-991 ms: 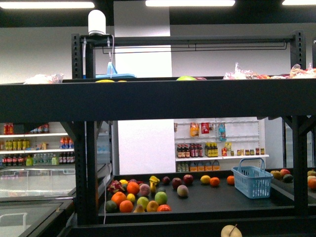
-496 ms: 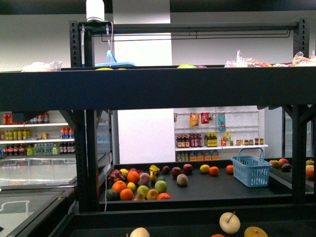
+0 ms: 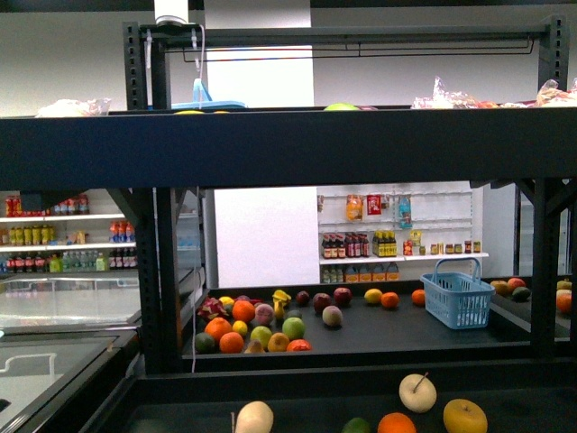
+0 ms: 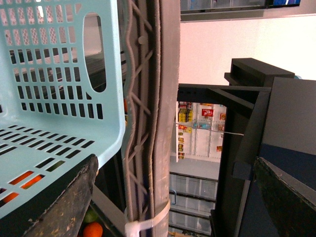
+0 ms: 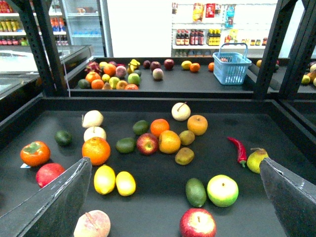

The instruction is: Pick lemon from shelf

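Logging left gripper [image 4: 175, 159] spread wide by the pale-blue basket [image 4: 54, 98], right gripper [image 5: 174, 163] equally spread above the shelf [image 5: 158, 212] tier, lemon [image 5: 125, 183] lying near one finger and touching a second lemon [image 5: 104, 178]; best approach judged: centre over lemon, descend, close across its short axis without snagging the neighbour.

No writing can be read in any view. The bottles [image 3: 347, 245] and hanging packets [image 3: 374, 206] on the white-lit grocery shelves [image 3: 401, 262], behind the far edge of the black rack, carry coloured labels, too small and blurred to make out.
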Controlling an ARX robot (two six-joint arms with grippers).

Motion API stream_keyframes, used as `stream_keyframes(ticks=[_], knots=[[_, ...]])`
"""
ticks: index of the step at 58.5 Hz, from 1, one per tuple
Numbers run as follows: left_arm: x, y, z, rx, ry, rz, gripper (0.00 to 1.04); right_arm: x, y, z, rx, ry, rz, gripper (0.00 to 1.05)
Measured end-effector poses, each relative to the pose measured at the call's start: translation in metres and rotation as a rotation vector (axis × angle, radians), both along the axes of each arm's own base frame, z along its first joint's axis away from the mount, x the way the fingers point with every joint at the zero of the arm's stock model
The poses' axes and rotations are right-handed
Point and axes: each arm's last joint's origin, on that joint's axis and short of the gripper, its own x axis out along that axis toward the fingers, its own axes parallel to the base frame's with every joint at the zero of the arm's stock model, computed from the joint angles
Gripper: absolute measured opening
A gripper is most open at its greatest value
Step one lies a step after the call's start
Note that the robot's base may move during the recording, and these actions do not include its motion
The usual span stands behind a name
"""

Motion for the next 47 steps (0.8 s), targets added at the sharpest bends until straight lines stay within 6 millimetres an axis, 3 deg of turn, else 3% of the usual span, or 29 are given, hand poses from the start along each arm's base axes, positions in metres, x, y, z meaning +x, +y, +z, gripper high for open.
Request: stream_keyframes(ticks=[22, 47], knots=[[0.029, 0.005, -0.011, 0.023, 0.034, 0.014, 0.97, 0.000, 0.000, 0.000, 0.000, 0.000, 0.000, 1.02], [0.032, 0.005, -0.011, 0.100, 0.048, -0.008, 0.26, 0.000, 0.000, 0.000, 0.000, 0.000, 0.000, 1.02]])
